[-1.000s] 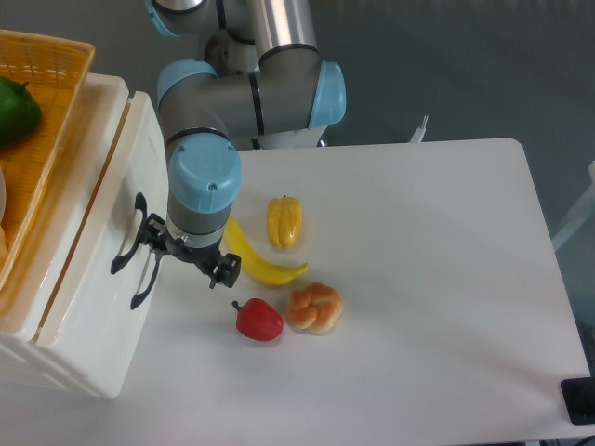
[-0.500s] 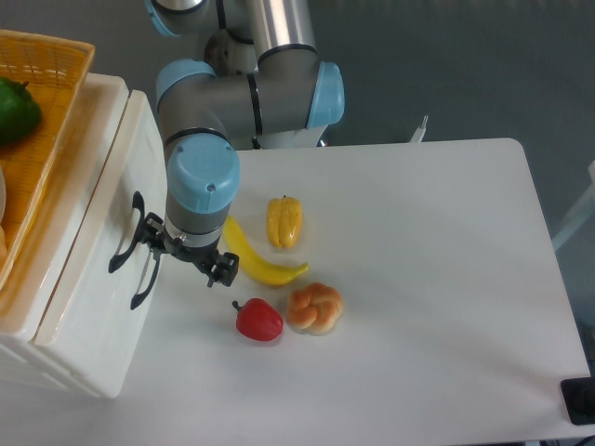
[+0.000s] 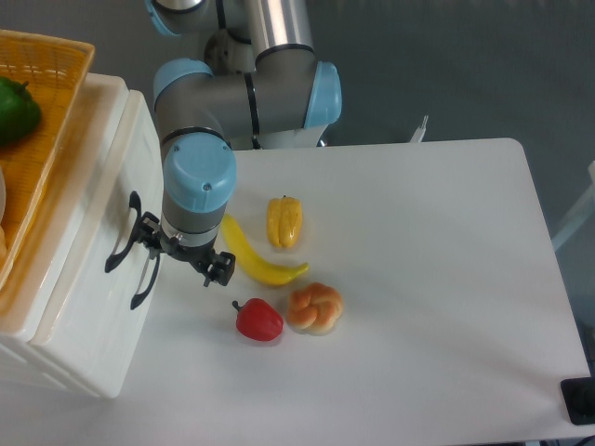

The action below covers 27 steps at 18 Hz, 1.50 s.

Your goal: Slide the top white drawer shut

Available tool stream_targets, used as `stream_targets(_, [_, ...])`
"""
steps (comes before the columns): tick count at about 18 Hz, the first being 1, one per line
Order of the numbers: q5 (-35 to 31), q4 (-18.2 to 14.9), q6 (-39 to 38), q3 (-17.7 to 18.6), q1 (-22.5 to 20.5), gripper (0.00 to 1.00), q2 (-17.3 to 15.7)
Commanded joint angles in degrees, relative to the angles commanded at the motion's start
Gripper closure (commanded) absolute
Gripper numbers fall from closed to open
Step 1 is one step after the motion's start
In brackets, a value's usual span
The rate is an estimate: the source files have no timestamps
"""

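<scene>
The white cabinet stands at the left edge of the table. The top white drawer (image 3: 113, 190) has a black arched handle (image 3: 119, 238) on its front panel and is pushed in, closed against the cabinet. The lower drawer's matching handle (image 3: 142, 280) sits just below it. My gripper (image 3: 183, 253) points down right in front of the drawer front, open and empty. Its left finger (image 3: 149, 232) is at the top drawer's front beside the handle. Whether it touches the panel I cannot tell.
A yellow banana (image 3: 257, 262), a yellow pepper (image 3: 284, 221), a red pepper (image 3: 258, 320) and a bread roll (image 3: 314, 308) lie on the table (image 3: 437, 279) right of the gripper. An orange basket (image 3: 51, 84) holding a green fruit (image 3: 15, 109) sits on the cabinet top.
The gripper has moved a little to the left, toward the cabinet. The top drawer's front and handle have shifted left with it. The jaws stay open.
</scene>
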<state>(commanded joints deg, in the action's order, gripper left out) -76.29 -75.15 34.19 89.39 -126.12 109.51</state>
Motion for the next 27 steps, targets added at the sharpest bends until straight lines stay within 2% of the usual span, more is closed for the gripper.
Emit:
stream_targets(9, [-1.76,0.26,0.62,-2.54,-4.22,0.0,-0.09])
stream_targets(13, [-4.48,0.44,2.01,-3.51,-6.41,0.0,0.0])
stream_targets(18, [-6.5,0.61,9.48,-4.39,-10.63,0.0,-0.17])
stream_targets(22, [-12.02,0.53,17.56,-6.41,-12.74,0.0,0.35])
stream_targets(27, [-14.33,0.44,29.25,-6.77,-18.45,0.0,0.18])
